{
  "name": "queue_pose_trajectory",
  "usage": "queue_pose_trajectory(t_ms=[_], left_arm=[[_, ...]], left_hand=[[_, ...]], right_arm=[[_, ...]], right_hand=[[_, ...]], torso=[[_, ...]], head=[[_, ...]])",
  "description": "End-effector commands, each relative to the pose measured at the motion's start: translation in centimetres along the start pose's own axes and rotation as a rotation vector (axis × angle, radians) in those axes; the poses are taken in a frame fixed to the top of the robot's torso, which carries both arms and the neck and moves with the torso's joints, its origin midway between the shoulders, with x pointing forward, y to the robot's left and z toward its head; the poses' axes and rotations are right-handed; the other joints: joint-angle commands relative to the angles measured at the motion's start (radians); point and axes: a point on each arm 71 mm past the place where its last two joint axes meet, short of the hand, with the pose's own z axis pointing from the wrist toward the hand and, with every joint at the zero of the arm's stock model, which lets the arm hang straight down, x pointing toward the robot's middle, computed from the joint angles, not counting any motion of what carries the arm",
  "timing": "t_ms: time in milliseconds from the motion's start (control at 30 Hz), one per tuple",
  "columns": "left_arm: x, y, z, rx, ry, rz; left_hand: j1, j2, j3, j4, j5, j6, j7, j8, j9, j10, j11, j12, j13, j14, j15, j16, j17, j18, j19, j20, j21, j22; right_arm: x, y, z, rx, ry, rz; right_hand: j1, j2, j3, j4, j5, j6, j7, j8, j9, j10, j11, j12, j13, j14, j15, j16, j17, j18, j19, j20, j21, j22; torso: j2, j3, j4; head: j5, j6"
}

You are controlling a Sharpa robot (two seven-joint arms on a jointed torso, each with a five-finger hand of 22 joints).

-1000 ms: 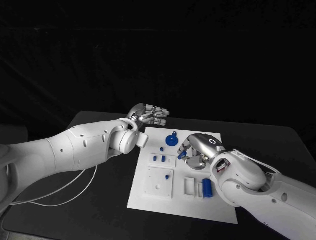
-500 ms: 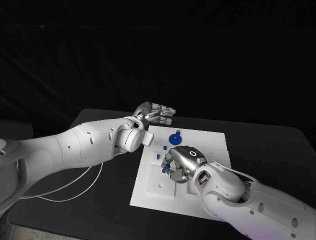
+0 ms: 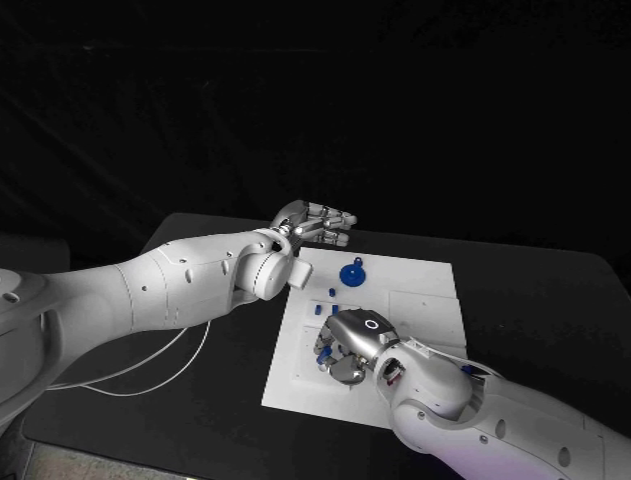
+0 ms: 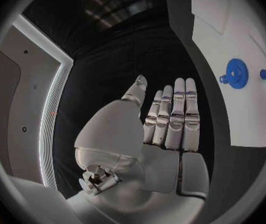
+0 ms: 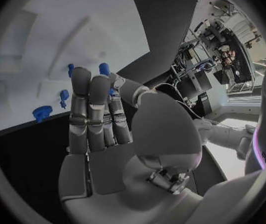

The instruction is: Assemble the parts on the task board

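The white task board (image 3: 409, 290) lies in the middle of the black table. A blue gear (image 3: 353, 273) stands near its far left corner, and small blue pegs (image 3: 333, 294) sit just nearer. My left hand (image 3: 315, 222) hovers at the board's far left corner, flat, fingers straight and holding nothing (image 4: 170, 119); the gear (image 4: 235, 73) lies beside it. My right hand (image 3: 347, 350) is low over the board's near left part. It pinches a small blue part (image 5: 105, 69) between thumb and a finger, and the other fingers (image 5: 86, 109) are curled.
A white cable (image 3: 157, 365) loops on the table left of the board. My right forearm (image 3: 474, 410) covers the board's near right corner. Bare black tabletop (image 3: 560, 300) lies right of the board.
My right hand has moved from the board's middle, near the gear, towards its near left part, with a blue part at its fingers. The left hand has barely shifted.
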Motion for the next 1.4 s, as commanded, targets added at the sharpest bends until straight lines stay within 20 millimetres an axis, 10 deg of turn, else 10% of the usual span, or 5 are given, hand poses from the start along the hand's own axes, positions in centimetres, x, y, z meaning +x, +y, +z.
queue_pose_trajectory(t_ms=[33, 1400], left_arm=[[0.3, -0.2, 0.1, 0.009, 0.020, -0.012], [0.4, -0.2, 0.1, 0.001, 0.029, -0.015]], left_hand=[[-0.001, 0.008, -0.006, 0.002, -0.006, -0.007, 0.001, -0.003, 0.001, -0.005, -0.001, -0.001, 0.001, -0.007, 0.001, -0.002, -0.001, -0.012, 0.007, -0.001, -0.006, -0.001], [0.006, 0.016, -0.024, -0.001, -0.006, -0.009, 0.001, -0.003, 0.001, -0.007, 0.000, -0.001, 0.001, -0.009, 0.001, -0.002, -0.001, -0.012, 0.008, 0.000, -0.005, -0.016]], right_arm=[[0.4, 0.0, 0.0, -0.007, 0.014, -0.028], [2.3, 0.0, 0.1, 0.011, 0.072, -0.081]], right_hand=[[0.001, 0.007, 0.001, -0.005, 0.003, 0.004, 0.003, 0.000, 0.000, 0.077, -0.050, 0.006, 0.005, 0.000, -0.010, -0.003, 0.001, 0.016, 0.015, -0.006, -0.003, 0.001], [-0.004, 0.008, 0.006, -0.011, 0.003, 0.005, 0.002, 0.000, 0.000, 0.078, -0.050, 0.006, 0.006, 0.000, -0.012, -0.006, 0.003, 0.018, 0.020, -0.007, -0.015, 0.014]], torso=[[0.000, 0.0015, 0.0015], [-0.001, 0.0004, 0.0001]], head=[[0.002, -0.003], [0.008, -0.013]])
